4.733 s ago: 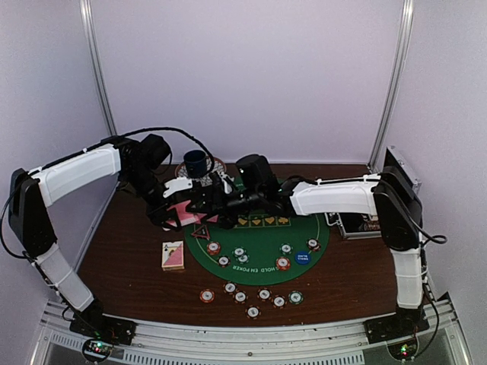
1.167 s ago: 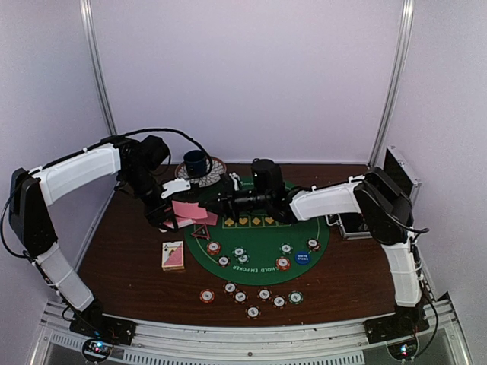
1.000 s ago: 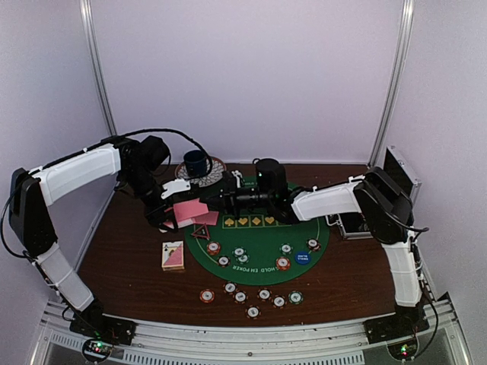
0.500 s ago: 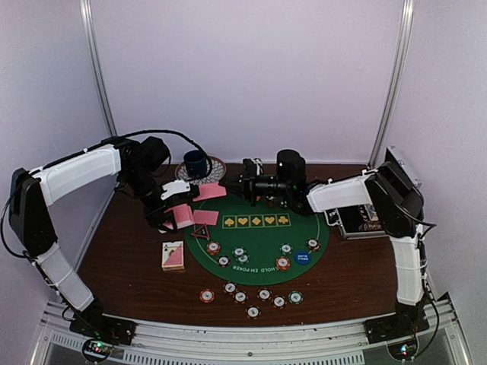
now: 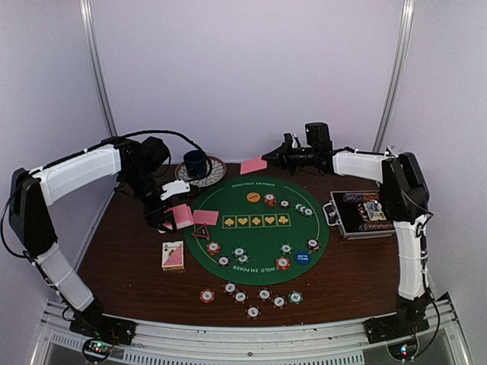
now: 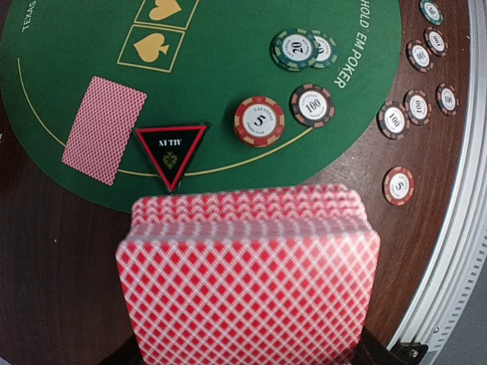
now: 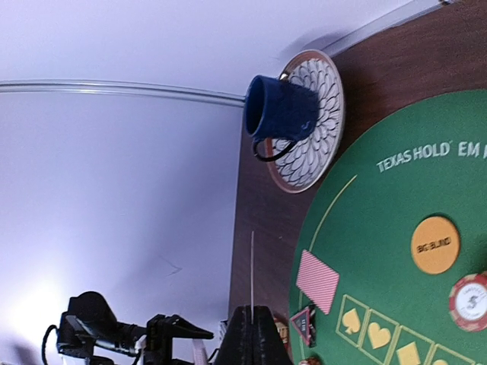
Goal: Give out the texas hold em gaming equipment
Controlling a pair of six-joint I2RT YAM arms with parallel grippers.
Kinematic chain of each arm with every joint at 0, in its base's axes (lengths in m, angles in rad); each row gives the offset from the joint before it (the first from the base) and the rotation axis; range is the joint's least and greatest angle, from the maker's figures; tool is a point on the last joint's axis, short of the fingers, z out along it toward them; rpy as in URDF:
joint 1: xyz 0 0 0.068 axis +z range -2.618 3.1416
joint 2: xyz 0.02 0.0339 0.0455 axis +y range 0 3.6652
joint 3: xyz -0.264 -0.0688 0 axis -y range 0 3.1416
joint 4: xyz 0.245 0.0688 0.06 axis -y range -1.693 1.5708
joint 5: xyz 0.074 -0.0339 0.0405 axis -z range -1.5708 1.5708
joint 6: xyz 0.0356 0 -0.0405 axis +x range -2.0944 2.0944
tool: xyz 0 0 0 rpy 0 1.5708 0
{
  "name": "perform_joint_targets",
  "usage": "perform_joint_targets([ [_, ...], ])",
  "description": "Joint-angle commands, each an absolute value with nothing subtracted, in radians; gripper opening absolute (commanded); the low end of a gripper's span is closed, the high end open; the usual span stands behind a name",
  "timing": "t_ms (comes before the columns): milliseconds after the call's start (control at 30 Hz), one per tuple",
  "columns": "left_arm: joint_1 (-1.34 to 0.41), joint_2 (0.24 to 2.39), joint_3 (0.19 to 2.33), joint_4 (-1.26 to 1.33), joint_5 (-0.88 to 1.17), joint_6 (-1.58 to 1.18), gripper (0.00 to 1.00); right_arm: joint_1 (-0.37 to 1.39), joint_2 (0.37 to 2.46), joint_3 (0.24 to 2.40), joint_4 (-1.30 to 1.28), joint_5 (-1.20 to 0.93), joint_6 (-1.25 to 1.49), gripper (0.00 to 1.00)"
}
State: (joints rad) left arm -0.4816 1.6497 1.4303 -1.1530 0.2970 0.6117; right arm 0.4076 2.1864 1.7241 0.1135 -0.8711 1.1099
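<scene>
We see the thick stack of pink-backed playing cards (image 6: 247, 281) pinched in the left gripper (image 5: 172, 217), its fingers closed on the stack. It hangs over the dark brown wooden table (image 5: 129, 258), just off the left edge of the round green felt poker mat (image 5: 262, 236).

A single pink-backed card (image 5: 253, 165) is pinched between the closed fingers of the right gripper (image 5: 272, 160). It is held in the air above the mat's far edge. From that wrist we see it edge-on, as a thin line.

Another face-down pink card (image 6: 103, 129) lies on the mat's left rim, with the red-edged black triangle marker (image 6: 170, 153) just beside it. A flat yellow disc (image 5: 253, 197) rests on the far part of the mat and a flat blue disc (image 5: 303, 257) on its near right part. Small round striped poker chips (image 6: 259, 120) are scattered across the mat, and more sit in a loose group on the table near the front edge.

Left of the mat lies a small pink-and-white card box (image 5: 173, 255). A blue cup (image 5: 195, 161) stands on a patterned saucer (image 5: 215, 171) at the far left. A black metal-edged case (image 5: 333, 215) lies open to the right of the mat.
</scene>
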Motion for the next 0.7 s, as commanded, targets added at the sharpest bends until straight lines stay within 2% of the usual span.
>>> perform_joint_targets([
  [0, -0.485, 1.640, 1.446, -1.158, 0.318, 0.627, 0.00, 0.384, 2.327, 1.859, -0.077, -0.841, 0.986, 0.00],
  [267, -0.484, 1.629, 1.447, -1.165, 0.329, 0.629, 0.00, 0.368, 2.529, 2.159, -0.242, -0.761, 0.918, 0.00],
  [600, -0.485, 1.623, 1.442, -1.171, 0.332, 0.633, 0.00, 0.367, 2.627, 2.284, -0.312, -0.690, 0.869, 0.00],
  [667, -0.485, 1.622, 1.439, -1.172, 0.333, 0.635, 0.00, 0.367, 2.625, 2.287, -0.338, -0.680, 0.845, 0.11],
])
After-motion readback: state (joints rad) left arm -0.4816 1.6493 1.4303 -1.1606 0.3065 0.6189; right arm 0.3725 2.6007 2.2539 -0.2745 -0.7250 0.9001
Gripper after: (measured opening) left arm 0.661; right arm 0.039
